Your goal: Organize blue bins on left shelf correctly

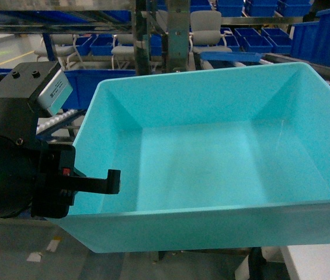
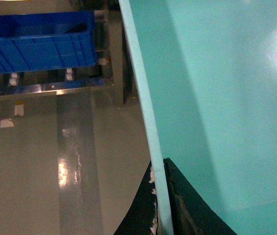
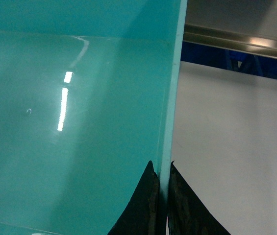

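Note:
A light turquoise blue bin point(image 1: 211, 157) is held up off the floor and fills most of the head view, open side up and empty. My left gripper point(image 1: 103, 184) is shut on its left wall. In the left wrist view, my left gripper point(image 2: 160, 200) has its black fingers pinching the thin rim of the bin point(image 2: 216, 98). My right gripper point(image 3: 163, 196) is shut on the opposite rim of the bin point(image 3: 69, 122); the head view does not show it. A roller track of the left shelf point(image 1: 58, 119) shows behind the left arm.
Dark-blue crates point(image 1: 328, 35) line steel racks behind the bin, and one dark-blue crate point(image 2: 40, 39) sits on a low rail. White chairs point(image 1: 205, 26) stand at the back. Shiny grey floor point(image 2: 40, 161) carries tape scraps. A white surface point(image 3: 231, 147) lies under the right side.

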Controlling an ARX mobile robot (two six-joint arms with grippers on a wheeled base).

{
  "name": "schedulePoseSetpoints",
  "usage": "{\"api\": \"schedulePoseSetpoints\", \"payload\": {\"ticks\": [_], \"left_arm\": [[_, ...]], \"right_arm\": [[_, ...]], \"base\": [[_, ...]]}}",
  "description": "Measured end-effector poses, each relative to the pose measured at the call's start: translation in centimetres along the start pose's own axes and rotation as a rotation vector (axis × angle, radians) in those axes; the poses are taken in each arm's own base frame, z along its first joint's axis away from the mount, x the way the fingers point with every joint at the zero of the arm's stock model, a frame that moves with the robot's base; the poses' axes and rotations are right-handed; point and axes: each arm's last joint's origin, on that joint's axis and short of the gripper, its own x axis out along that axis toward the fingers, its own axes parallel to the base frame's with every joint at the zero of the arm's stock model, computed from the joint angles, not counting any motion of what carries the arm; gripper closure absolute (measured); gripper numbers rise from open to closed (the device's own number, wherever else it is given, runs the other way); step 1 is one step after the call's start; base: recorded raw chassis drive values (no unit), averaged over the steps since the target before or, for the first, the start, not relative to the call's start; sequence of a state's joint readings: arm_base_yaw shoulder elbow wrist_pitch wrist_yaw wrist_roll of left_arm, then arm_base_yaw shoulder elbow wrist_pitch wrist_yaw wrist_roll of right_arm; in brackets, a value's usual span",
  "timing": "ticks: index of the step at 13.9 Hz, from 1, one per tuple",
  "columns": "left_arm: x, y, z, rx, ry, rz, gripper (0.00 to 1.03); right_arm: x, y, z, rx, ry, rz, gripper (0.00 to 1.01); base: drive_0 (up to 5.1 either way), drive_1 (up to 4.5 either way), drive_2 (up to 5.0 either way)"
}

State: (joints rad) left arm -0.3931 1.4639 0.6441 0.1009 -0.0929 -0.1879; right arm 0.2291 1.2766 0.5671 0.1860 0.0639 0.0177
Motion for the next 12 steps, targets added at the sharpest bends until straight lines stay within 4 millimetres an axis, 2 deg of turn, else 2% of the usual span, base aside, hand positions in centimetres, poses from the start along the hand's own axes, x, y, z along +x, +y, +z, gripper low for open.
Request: {"api": "schedulePoseSetpoints", "payload": {"ticks": [12], "left_arm": [[-0.02, -0.01, 0.06, 0.0, -0.005, -0.001, 1.01]], "right_arm": [[0.0, 0.0, 0.01, 0.0, -0.002, 0.0, 0.99]], "base": [[-4.6, 3.98, 0.6]]}}
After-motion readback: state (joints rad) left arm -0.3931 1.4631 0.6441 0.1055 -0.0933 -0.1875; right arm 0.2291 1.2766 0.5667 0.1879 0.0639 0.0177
